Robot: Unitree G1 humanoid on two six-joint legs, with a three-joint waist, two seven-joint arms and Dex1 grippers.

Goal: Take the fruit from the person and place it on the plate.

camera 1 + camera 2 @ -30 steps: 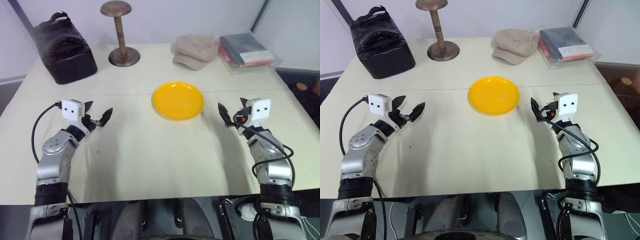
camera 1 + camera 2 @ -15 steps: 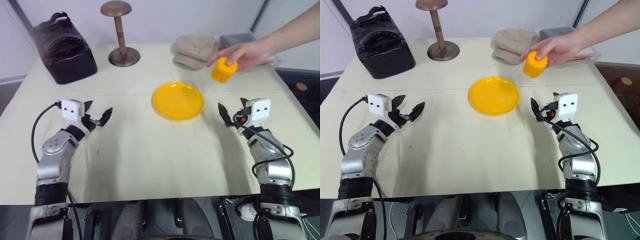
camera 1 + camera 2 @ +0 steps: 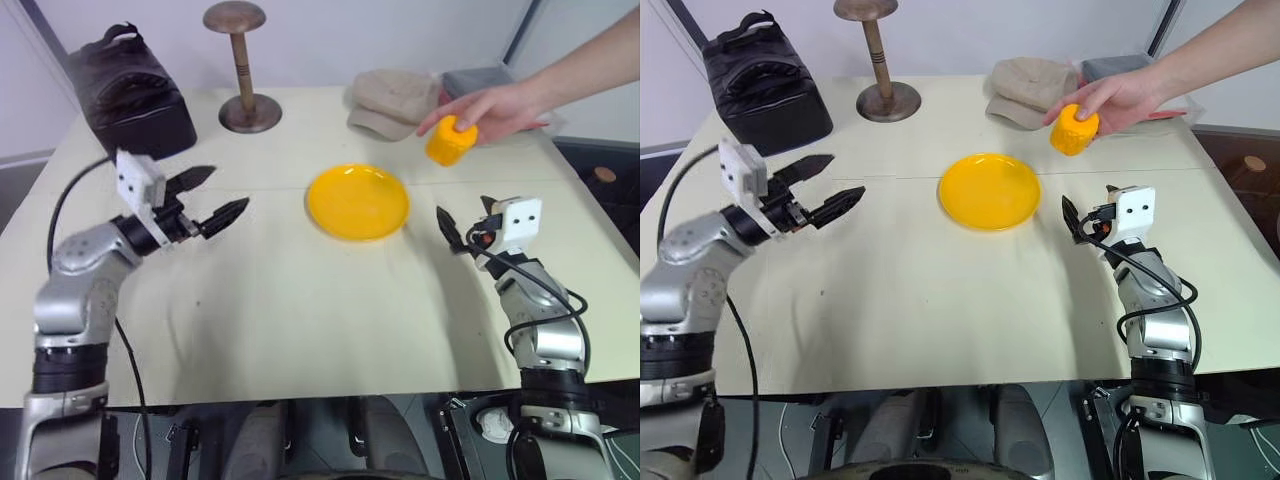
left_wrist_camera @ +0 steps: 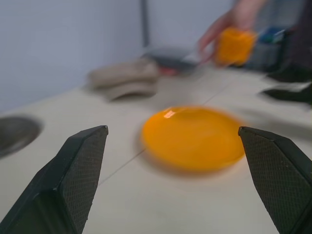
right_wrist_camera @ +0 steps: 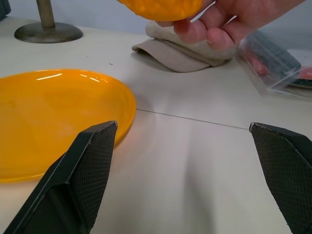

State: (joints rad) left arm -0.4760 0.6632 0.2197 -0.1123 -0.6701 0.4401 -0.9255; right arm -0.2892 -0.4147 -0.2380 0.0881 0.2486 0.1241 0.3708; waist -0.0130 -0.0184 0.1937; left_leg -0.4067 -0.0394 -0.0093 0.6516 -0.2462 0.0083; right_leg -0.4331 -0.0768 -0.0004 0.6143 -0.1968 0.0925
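**Waiting on the handover**

Offering the fruit (image 3: 450, 140), the person (image 3: 500, 108) holds it in the air beyond the right hand (image 3: 462, 232), above the counter (image 3: 300, 320) just past the far edge of the plate (image 3: 358, 201). Both hands are wide open and hold nothing. The left hand (image 3: 205, 197) is raised and points across toward the plate, well apart from the fruit. The step in hand is the taking. Next, I judge, one hand must reach up, bracket the fruit with its fingers and close before the person lets go.
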